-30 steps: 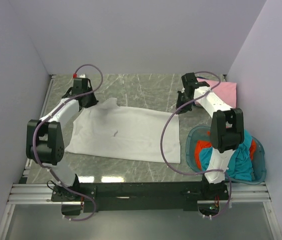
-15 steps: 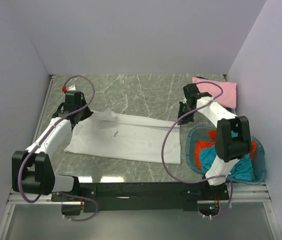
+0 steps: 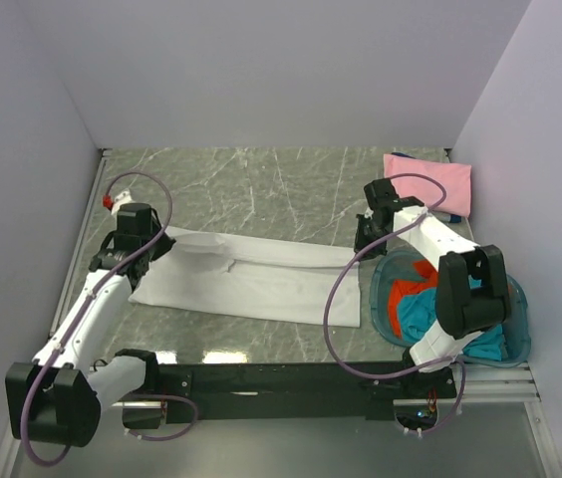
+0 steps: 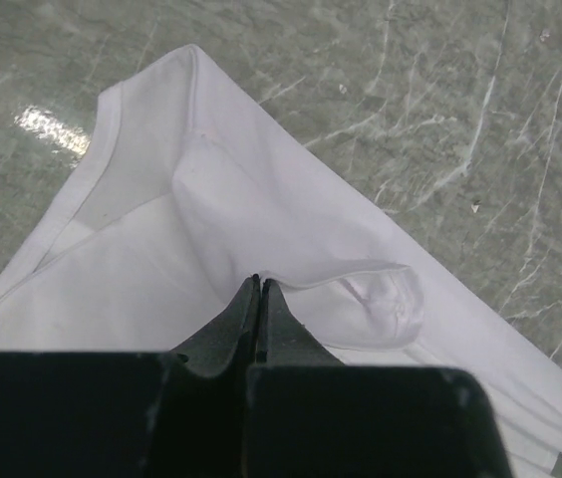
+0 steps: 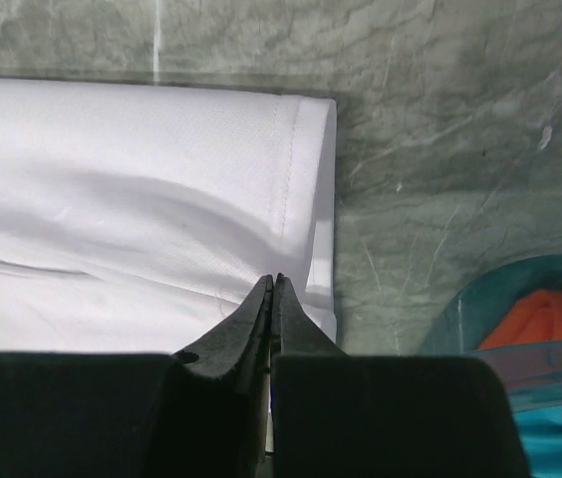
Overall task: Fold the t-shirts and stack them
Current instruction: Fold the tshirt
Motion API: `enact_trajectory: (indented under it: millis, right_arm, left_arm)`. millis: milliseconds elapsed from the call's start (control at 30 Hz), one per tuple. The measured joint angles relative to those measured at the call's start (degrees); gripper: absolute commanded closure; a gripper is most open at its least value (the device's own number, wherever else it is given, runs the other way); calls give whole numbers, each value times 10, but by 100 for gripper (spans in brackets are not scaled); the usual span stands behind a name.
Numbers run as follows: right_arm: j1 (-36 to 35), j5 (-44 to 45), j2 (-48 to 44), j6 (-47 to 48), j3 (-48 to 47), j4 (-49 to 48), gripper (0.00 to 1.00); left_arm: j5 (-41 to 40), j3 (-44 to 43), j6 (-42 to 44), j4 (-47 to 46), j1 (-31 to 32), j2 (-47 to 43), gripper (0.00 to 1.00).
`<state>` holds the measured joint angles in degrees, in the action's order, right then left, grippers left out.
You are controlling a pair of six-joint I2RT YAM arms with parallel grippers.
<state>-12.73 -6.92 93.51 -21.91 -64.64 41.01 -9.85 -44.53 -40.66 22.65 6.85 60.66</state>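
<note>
Well, the green stone table [image 3: 261, 179] is the biggest thing, and it lies under both pincers. On it, the white t-shirt [image 3: 261, 284] is spread in a long folded strip that runs from the left pincer [image 3: 149, 242] across to the right pincer [image 3: 365, 245]. A round blue basket [image 3: 525, 324] sits just beside the right pincer, on its outer side. The pink t-shirt [image 3: 430, 184] lies flat beyond the right pincer, near the far wall. Inside the basket, the teal t-shirt [image 3: 416, 317] and the orange-red t-shirt [image 3: 393, 309] are bunched up together. The left pincer's two fingers are pressed together and pinch a fold of the white t-shirt near its neck hole, with a small bump of cloth just beside the tips. The right pincer's fingers are pressed together too and pinch the other end, right by the stitched hem.
</note>
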Motion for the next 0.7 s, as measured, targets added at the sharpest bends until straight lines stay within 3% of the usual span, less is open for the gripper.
enact_trajectory:
  millis: [700]
  right_arm:
    - [-28,29,-24,-12,59,-10,100]
  left_arm:
    - [-10,84,-51,56,0,-73,100]
